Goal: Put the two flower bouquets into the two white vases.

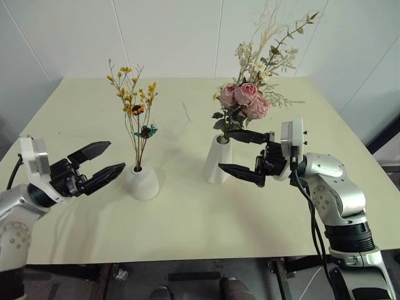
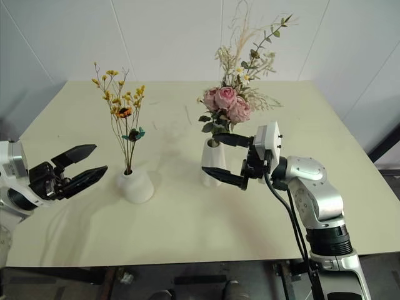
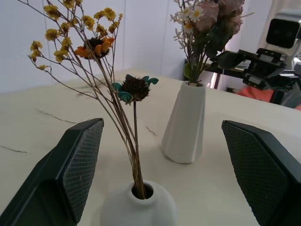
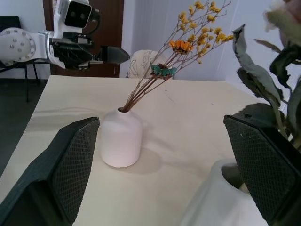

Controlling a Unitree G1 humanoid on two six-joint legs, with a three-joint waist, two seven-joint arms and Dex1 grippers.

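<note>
The pale cream worktop [image 1: 187, 219] carries both vases, each already holding its flowers. Taking the centre of the worktop in the head views as the clock's hub, the larger bunch [image 1: 247, 100] of pink roses, green leaves, white daisies and pale grasses rises at about 2 o'clock, its stems standing in the tall tapered white vase [image 1: 218, 159], which sits just right of the hub. The right gripper [image 1: 240, 152] reaches in from 3 o'clock with its jaws spread wide, one finger above the other, level with the tall vase's neck and just beside it; nothing is clamped between them, and whether a finger touches the vase cannot be told. The left gripper [image 1: 105, 157] comes in from 9 o'clock, jaws likewise gaping and empty, pointing at the short vase but apart from it. The short squat white vase [image 1: 142, 182] stands near 8 o'clock of the hub, well apart from the tall one. From its small round mouth rises the thin-stemmed sprig [image 1: 134, 106] of tiny yellow-orange blossoms, leaning slightly.
</note>
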